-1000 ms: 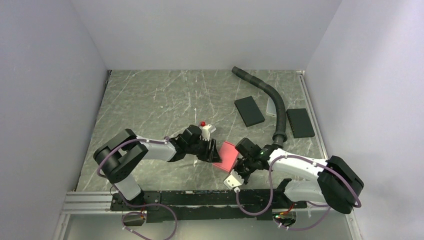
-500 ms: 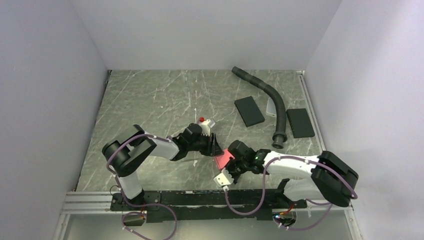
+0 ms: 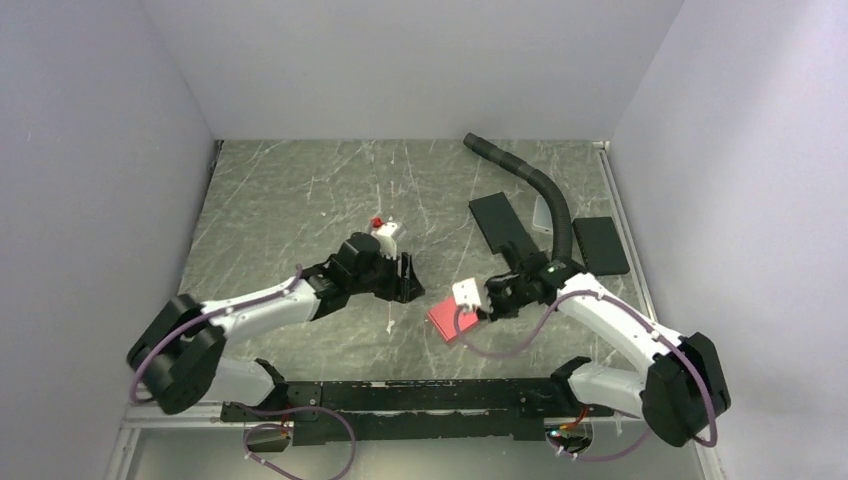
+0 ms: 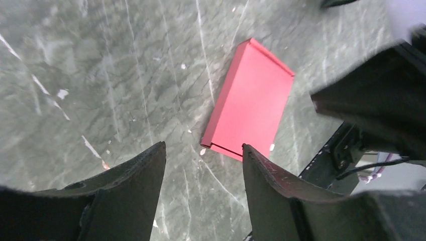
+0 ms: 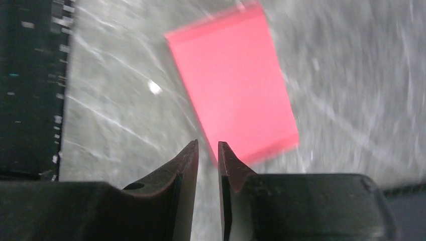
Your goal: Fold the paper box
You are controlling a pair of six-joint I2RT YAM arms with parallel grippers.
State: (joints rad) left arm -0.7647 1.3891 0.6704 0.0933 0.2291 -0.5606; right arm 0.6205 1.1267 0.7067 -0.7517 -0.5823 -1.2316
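The paper box [image 3: 449, 320] is a flat red-pink cardboard rectangle lying on the marble table, near the front and between the two arms. In the left wrist view the paper box [image 4: 249, 98] lies just beyond my left gripper [image 4: 202, 146], which is open with only table between its fingers. Seen from above, the left gripper [image 3: 407, 284] hangs to the box's upper left, apart from it. My right gripper [image 3: 488, 304] hovers at the box's right edge. Its jaws [image 5: 207, 143] stand a narrow gap apart with nothing between them, and the box [image 5: 231, 80] lies just ahead.
Two black flat pads [image 3: 497, 215] [image 3: 600, 245] lie at the back right, with a black corrugated hose [image 3: 545, 195] curving between them. A black rail [image 3: 420, 395] runs along the table's near edge. White walls enclose three sides.
Both grippers have drawn away from the box, the left arm back to the left and the right arm up and to the right. The right jaws have parted slightly. The box now lies flat.
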